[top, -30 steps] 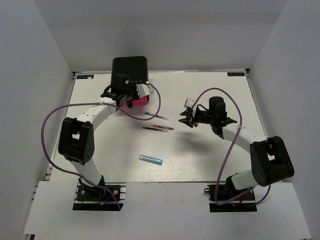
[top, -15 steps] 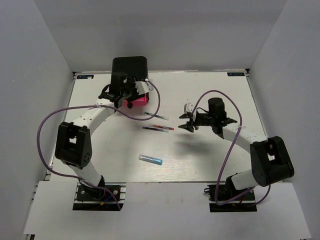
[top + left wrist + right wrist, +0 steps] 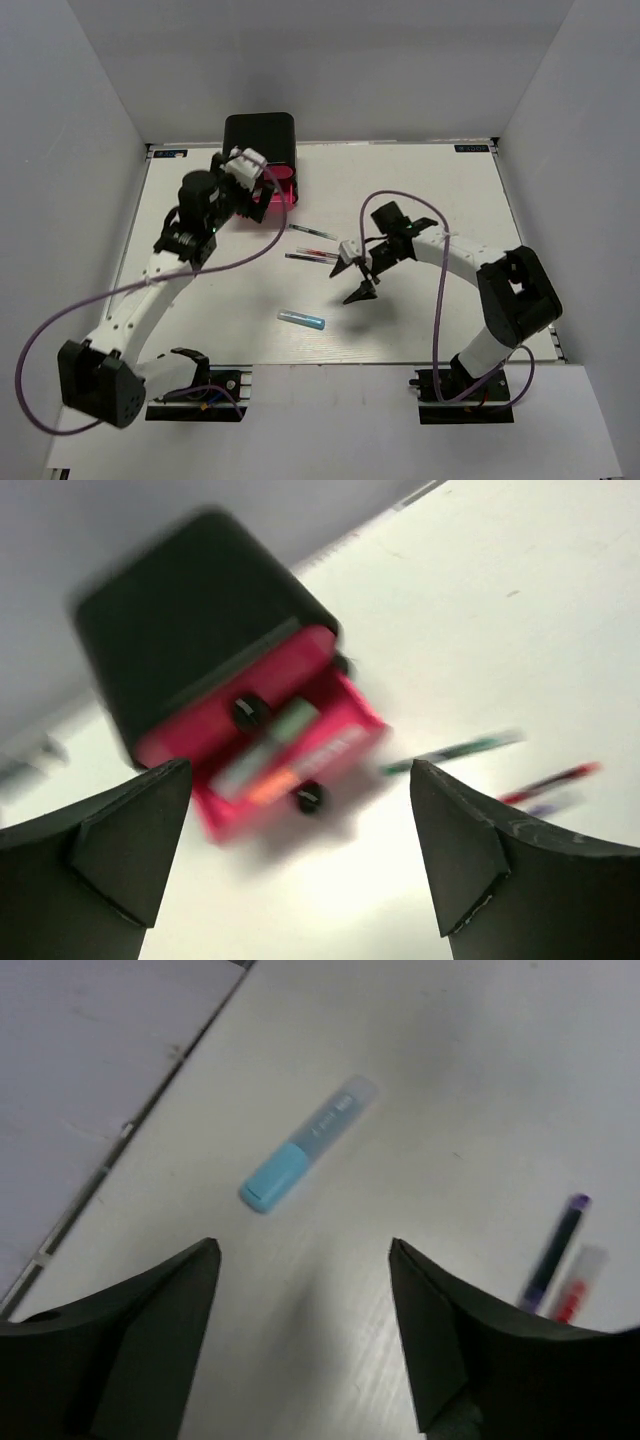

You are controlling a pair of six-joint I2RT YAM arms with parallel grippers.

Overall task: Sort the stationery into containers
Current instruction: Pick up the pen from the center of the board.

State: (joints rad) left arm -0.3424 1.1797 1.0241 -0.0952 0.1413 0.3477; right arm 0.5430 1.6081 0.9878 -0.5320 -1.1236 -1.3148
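Observation:
The black cabinet (image 3: pixel 258 138) stands at the back left with one pink drawer (image 3: pixel 283 190) pulled out. My left gripper (image 3: pixel 262 192) hovers open just in front of it, holding nothing. In the left wrist view the drawer (image 3: pixel 340 715) holds blurred orange and pale items, and the gripper (image 3: pixel 297 775) frames its knob. A pale-teal marker (image 3: pixel 302 320) lies near the front. My right gripper (image 3: pixel 352 278) hangs open to its upper right. The right wrist view shows the marker (image 3: pixel 305 1145) ahead of the open right gripper (image 3: pixel 305 1245).
A green pen (image 3: pixel 312 232) and a red pen (image 3: pixel 316 257) lie mid-table between the arms. A blue pen (image 3: pixel 555 1250) lies beside the red one (image 3: pixel 575 1295) in the right wrist view. White walls close in the table on three sides.
My left gripper opened wide and drew back from the drawer as its arm swung. My right gripper opened further and moved left and nearer, toward the teal marker.

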